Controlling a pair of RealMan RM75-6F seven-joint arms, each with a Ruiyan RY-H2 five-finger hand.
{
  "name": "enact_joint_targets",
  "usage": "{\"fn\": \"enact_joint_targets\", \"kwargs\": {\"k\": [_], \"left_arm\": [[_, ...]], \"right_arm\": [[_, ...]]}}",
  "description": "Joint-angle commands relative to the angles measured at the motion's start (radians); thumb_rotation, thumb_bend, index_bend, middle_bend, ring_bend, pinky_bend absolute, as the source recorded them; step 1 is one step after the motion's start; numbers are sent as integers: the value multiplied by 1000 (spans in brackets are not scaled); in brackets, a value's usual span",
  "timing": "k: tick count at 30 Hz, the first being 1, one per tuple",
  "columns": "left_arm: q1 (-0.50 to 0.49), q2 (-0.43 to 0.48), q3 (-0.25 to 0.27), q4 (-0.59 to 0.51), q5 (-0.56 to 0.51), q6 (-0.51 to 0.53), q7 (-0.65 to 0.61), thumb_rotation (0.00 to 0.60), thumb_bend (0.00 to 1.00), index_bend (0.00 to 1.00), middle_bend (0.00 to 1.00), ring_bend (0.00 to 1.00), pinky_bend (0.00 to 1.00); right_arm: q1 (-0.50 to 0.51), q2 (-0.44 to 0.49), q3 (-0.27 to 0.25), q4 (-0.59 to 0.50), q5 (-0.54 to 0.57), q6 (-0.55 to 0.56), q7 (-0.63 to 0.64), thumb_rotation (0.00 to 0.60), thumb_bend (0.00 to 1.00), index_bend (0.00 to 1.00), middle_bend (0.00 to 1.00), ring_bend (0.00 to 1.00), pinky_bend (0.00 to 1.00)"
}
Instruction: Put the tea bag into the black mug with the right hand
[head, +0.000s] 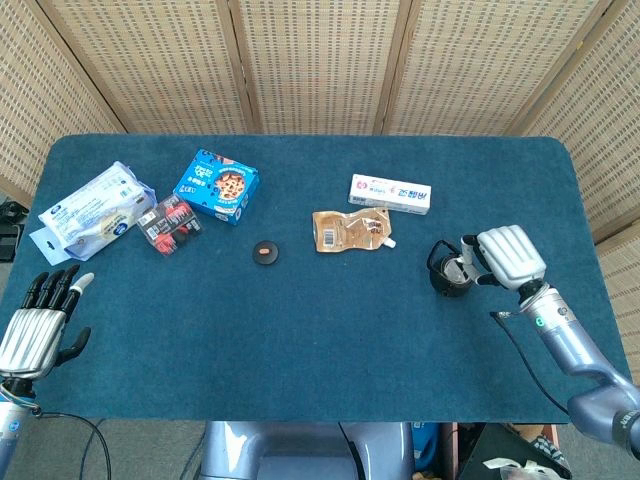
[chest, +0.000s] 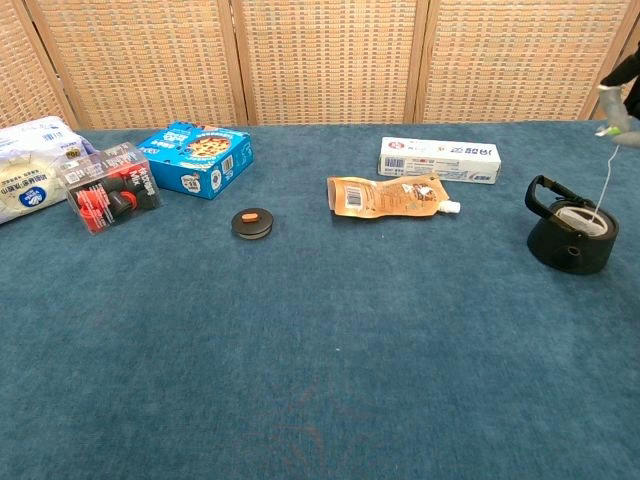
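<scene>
The black mug (head: 446, 271) (chest: 571, 235) stands on the right side of the blue table. The tea bag (chest: 577, 213) lies inside the mug, just under its rim, and its white string (chest: 605, 183) runs up to my right hand (head: 505, 256) (chest: 618, 108). That hand pinches the string's tag just right of and above the mug. Only the hand's edge shows at the chest view's right border. My left hand (head: 38, 318) rests at the table's front left corner with its fingers apart, holding nothing.
An orange pouch (head: 350, 230) and a white toothpaste box (head: 390, 192) lie left of and behind the mug. A small black lid (head: 265, 253), a blue snack box (head: 217, 185), a red-and-black pack (head: 168, 222) and a white packet (head: 90, 207) sit to the left.
</scene>
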Motion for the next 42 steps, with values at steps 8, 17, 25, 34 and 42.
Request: {"fn": "enact_joint_targets", "kwargs": {"k": [8,17,25,34,42], "left_arm": [[8,3,4,1,-2,7,-3,600,411,72,0,0,0],[8,1,4,5,-4,3,-4,600,410,72,0,0,0],[9,0,5,8,-5,1,-7,600,410,72,0,0,0],[10,-2,5,12,-5,1,-10,600,410,72,0,0,0],[9,1,2,12,-5,3,-12,600,410,72,0,0,0]], "right_arm": [[2,-45,-29,11,-36,7,-76,600,649,645,916,889,959],[3,-68,-53,13,-75,17,-144,591,649,476,899,888,958],[9,-67,-80,-6,-97,-5,-194,238,649,427,880,889,959],[14,-43,-91,-56,-95,-28,-244,35,649,276,869,889,959],[47,28,-89,-125,-67,-115,-208,42,672,220,881,888,959]]}}
